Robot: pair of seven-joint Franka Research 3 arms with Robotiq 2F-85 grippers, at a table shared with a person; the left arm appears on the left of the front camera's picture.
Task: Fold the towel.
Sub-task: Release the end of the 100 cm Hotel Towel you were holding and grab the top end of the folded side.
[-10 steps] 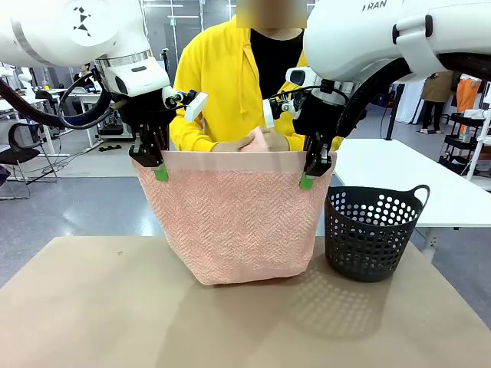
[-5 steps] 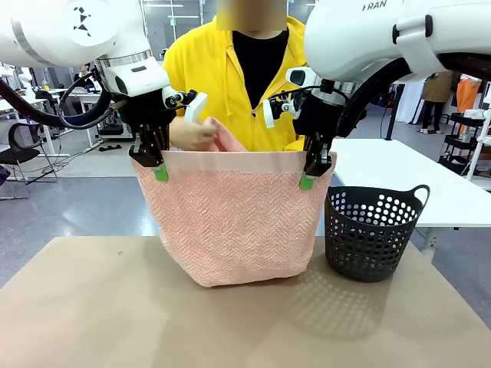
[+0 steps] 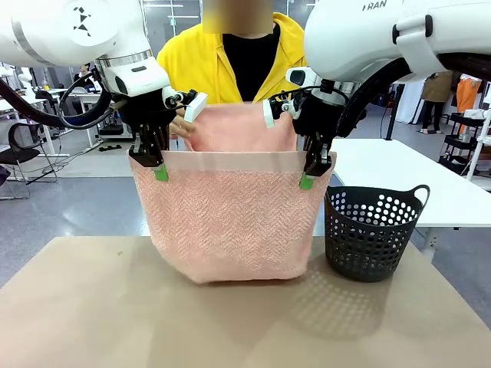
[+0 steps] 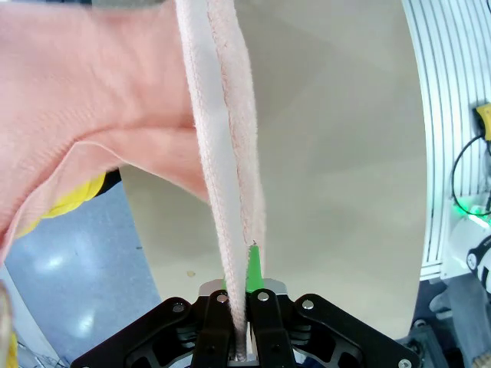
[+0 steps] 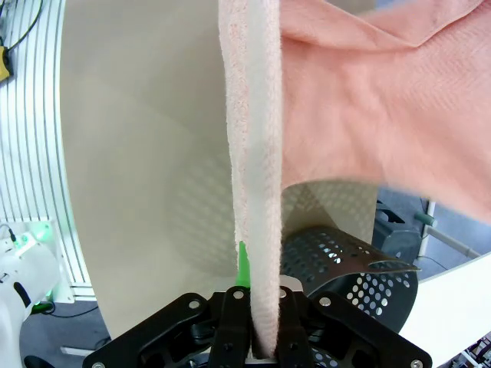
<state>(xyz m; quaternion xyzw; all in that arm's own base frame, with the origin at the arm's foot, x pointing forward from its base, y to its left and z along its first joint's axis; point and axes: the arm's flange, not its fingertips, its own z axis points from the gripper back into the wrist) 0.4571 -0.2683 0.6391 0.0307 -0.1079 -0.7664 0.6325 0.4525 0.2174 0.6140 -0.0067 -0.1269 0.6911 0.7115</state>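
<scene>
Left end effector (image 3: 160,170) and right end effector (image 3: 307,178) each clamp a top corner of the pale salmon-pink terry towel (image 3: 230,222), whose bottom hangs above the tan tabletop (image 3: 92,307).

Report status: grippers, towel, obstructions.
Shut on towel top corners: left gripper, right gripper. It hangs between, lower edge above table; person's hand holds far end up. Nearby black basket stands apart.

One towel (image 3: 230,222), one black basket (image 3: 370,234), one person (image 3: 192,61), one table (image 3: 92,307), two robot arms (image 3: 115,46) (image 3: 360,38).
</scene>
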